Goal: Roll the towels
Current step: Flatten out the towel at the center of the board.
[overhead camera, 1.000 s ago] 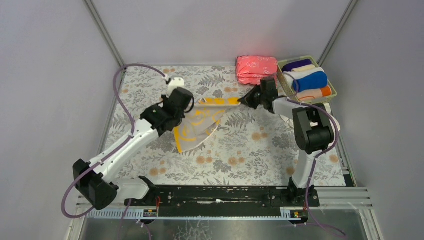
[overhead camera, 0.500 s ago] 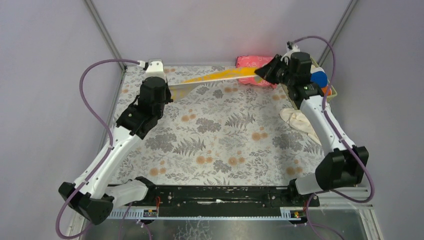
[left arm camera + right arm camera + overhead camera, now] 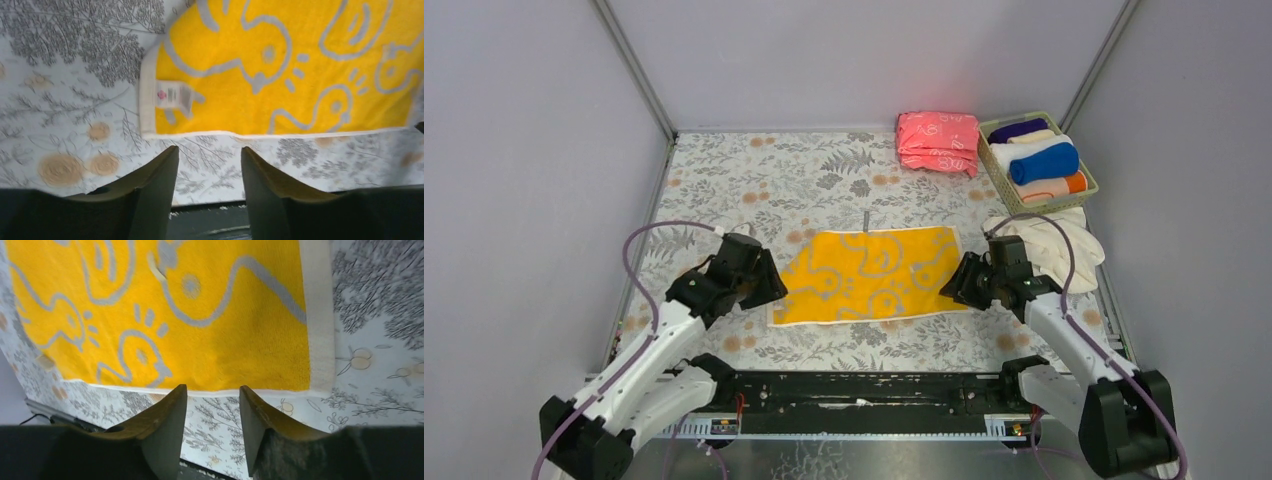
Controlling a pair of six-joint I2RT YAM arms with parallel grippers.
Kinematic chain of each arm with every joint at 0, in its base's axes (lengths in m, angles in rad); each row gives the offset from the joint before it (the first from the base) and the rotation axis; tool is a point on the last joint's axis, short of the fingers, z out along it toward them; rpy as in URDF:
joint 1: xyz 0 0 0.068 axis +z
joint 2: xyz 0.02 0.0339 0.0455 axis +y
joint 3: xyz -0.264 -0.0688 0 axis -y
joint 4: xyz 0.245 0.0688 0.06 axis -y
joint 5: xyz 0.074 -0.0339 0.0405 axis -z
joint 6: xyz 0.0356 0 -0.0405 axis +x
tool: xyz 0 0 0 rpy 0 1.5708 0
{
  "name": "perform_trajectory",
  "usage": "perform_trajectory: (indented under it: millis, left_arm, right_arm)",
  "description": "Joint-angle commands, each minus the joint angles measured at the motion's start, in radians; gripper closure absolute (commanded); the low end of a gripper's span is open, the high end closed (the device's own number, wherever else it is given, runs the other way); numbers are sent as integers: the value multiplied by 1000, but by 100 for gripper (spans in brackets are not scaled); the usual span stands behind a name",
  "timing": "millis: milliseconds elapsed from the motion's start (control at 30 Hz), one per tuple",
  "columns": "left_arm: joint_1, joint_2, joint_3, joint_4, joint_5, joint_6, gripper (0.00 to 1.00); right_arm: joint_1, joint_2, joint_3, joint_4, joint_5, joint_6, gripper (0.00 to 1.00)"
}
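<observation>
Rolled towels (image 3: 1044,163) filled the basket (image 3: 1091,180); the yellow towel (image 3: 864,277) lay flat on the surface (image 3: 724,190), not yet rolled — jaws on both arms apart, empty — cream towels (image 3: 1054,245) heaped nearby.

My overhead view is bright and even. Soft light falls from above, so shadows on the desk (image 3: 724,180) are faint. The pink stack (image 3: 937,140) is oversaturated and bleeds a reddish glow onto the wall (image 3: 924,70) behind it. On the left wrist camera everything looks a little soft. The towel (image 3: 300,75) print smears toward the top edge, and the left gripper (image 3: 208,157) is a dark, blurred shape. The right wrist camera is sharper and shows the towel's pile, though the right gripper (image 3: 213,392) is dim and out of focus.
</observation>
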Motion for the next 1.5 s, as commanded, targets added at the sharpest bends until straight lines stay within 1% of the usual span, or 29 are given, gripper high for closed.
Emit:
perform_trajectory:
  millis: [0,67,100,167,233,300,400,500,567,633,767,833,900,1000,1100,1200,1300,1467]
  left_arm:
    - [6,-150,31,-118,46,-203,43]
    - [5,-199,88,-150,-27,-199,32]
    - [6,-209,113,-160,-54,-192,29]
    - [6,-192,150,-167,-92,-166,25]
    - [6,-109,178,-159,-93,-144,24]
    - [5,-19,193,-126,-76,-126,24]
    - [8,110,199,-58,-88,-105,24]
    - [9,224,220,-53,-94,-99,24]
    - [9,256,208,-61,-86,-111,23]
    - [15,251,170,-77,-97,-154,22]
    - [33,169,42,-93,-99,-258,22]
    - [43,140,-18,-91,-85,-304,22]
    - [45,122,-65,-88,-84,-342,24]
    - [45,121,-99,-76,-91,-377,26]
    - [44,152,-107,-67,-93,-392,28]
    - [45,187,-118,-60,-109,-409,28]
    - [45,191,-132,-49,-117,-420,28]
    - [44,196,-145,-39,-123,-416,28]
  right_arm:
    - [5,-108,68,-48,112,-61,47]
    - [3,-102,93,-52,152,-82,44]
    - [3,-90,106,-51,168,-87,43]
    - [4,-49,140,-38,157,-109,42]
    - [3,-5,165,-11,94,-117,41]
    - [5,22,168,16,63,-105,40]
    - [4,48,158,16,72,-104,38]
    - [5,101,145,-31,92,-105,36]
    - [3,110,130,-66,131,-96,35]
    - [4,76,97,-92,206,-67,35]
    - [2,2,63,-163,355,-8,35]
    - [3,-1,59,-196,414,14,35]
    - [2,11,61,-209,438,30,36]
    - [3,42,70,-206,422,35,40]
    - [4,88,84,-184,371,18,47]
    - [4,135,97,-177,361,1,48]
    - [10,173,105,-180,354,0,49]
    - [14,208,106,-200,397,12,49]
